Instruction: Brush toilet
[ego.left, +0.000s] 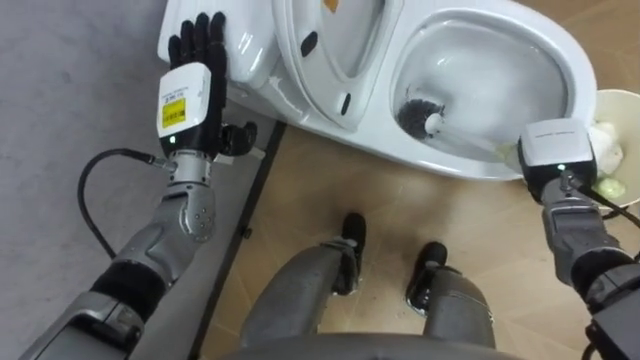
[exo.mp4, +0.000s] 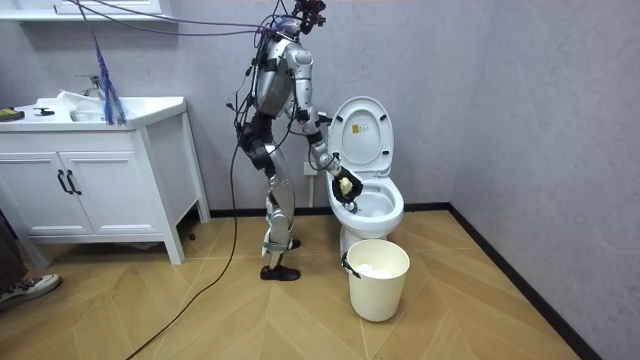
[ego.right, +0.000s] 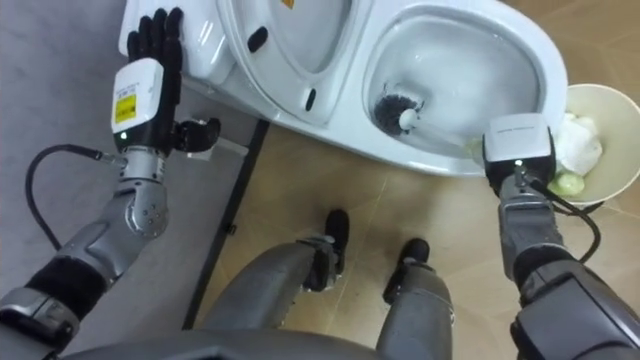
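A white toilet (ego.left: 565, 60) stands before me with its lid (ego.left: 335, 45) raised. The toilet brush (ego.left: 420, 115) has its dark bristle head down inside the bowl, and its white handle runs right to the bowl's near rim. There my right hand (ego.left: 555, 150) is shut on the handle, back of the hand up. My left hand (ego.left: 190, 85) lies on the white tank (ego.left: 250, 50) at the upper left, fingers straight. In the room view I stand upright at the toilet (exo.mp4: 375, 205), leaning my right hand (exo.mp4: 345, 186) over the bowl.
A cream bin (ego.left: 620, 110) with white paper in it stands on the wooden floor just right of the bowl, close to my right hand. Grey wall lies behind the tank. A white vanity cabinet (exo.mp4: 90, 190) stands at the room view's left.
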